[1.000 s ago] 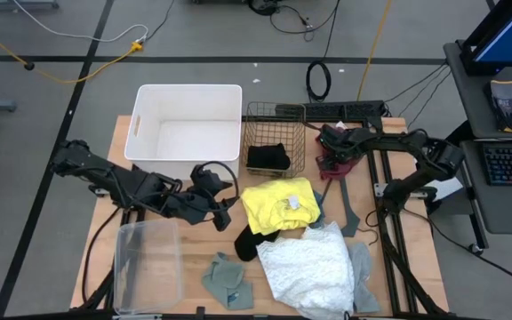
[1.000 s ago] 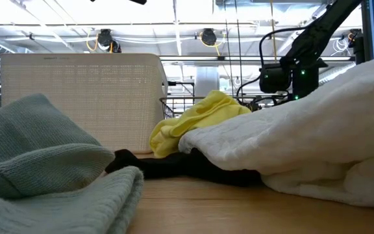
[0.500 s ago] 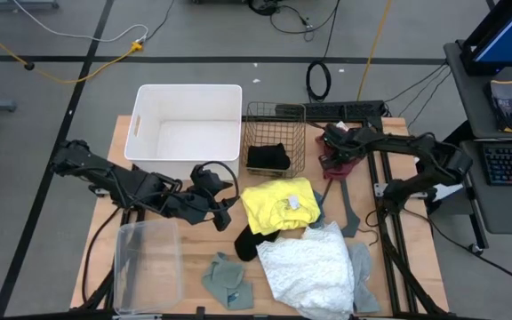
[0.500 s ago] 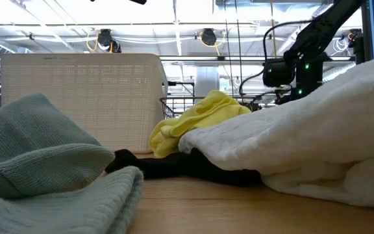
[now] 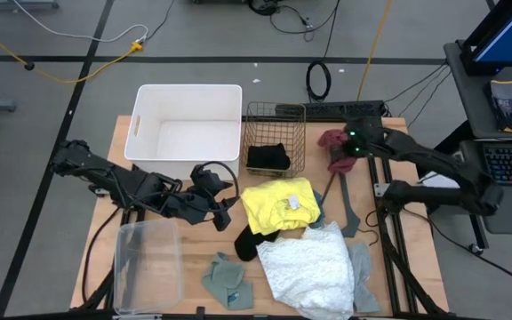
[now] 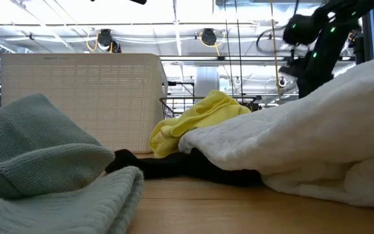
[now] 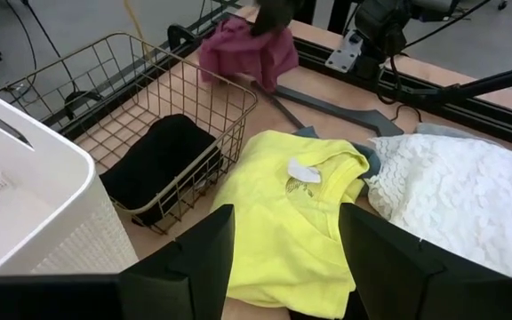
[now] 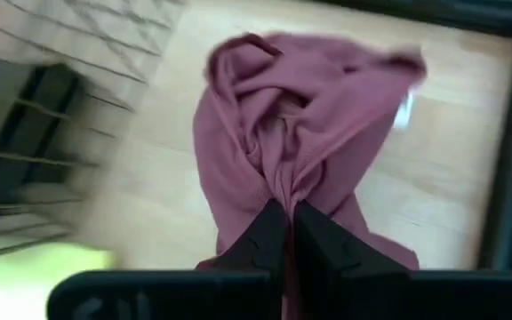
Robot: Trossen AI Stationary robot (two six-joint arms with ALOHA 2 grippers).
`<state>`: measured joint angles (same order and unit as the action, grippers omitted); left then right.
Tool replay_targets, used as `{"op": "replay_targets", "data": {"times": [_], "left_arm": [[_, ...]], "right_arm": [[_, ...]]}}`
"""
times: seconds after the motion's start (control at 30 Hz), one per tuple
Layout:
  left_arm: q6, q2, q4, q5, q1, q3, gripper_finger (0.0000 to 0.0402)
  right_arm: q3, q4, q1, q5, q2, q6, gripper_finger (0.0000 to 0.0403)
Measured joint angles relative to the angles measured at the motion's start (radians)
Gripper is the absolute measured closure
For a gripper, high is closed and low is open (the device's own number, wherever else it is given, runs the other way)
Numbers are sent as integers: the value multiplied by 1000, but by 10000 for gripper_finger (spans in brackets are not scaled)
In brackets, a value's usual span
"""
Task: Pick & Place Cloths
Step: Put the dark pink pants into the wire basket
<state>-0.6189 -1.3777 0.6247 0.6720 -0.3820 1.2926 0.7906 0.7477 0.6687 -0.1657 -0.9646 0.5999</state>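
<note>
the right wrist view is showing the right tool [image 8: 281, 218] pinching the maroon cloth [image 8: 300, 142] tight; the left tool [image 7: 283, 244] is waiting open near the yellow cloth [image 7: 283, 209].

Both arms are dark, jointed and matte. The right arm [image 5: 434, 169] shows a small green light near its wrist. A black cable loops over the left arm [image 5: 123, 184].

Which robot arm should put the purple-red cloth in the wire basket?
Right. The right gripper is already shut on the maroon cloth, lifted just beside the wire basket. The left gripper is open, empty and near the yellow cloth.
</note>
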Motion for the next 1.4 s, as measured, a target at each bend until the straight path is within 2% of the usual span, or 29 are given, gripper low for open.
{"op": "replay_targets", "data": {"times": [0.1, 0.3, 0.57, 0.7, 0.87, 1.17, 1.4], "left_arm": [[-4, 0, 0, 0, 0, 0, 194], [-4, 0, 0, -25, 0, 0, 194], [-4, 0, 0, -25, 0, 0, 195], [-1, 0, 0, -25, 0, 0, 195], [5, 0, 0, -25, 0, 0, 194], [8, 0, 0, -25, 0, 0, 194], [8, 0, 0, -24, 2, 0, 194]], "right_arm": [[0, -26, -2, 71, 105, -3, 398], [0, -162, -2, 292, 289, -103, 400], [0, -394, -2, 558, 432, -280, 401], [0, -506, -3, 682, 464, -365, 402], [0, -620, -3, 842, 478, -587, 402], [0, -745, -3, 1044, 478, -935, 401], [0, -934, -3, 1241, 478, -987, 400]]}}
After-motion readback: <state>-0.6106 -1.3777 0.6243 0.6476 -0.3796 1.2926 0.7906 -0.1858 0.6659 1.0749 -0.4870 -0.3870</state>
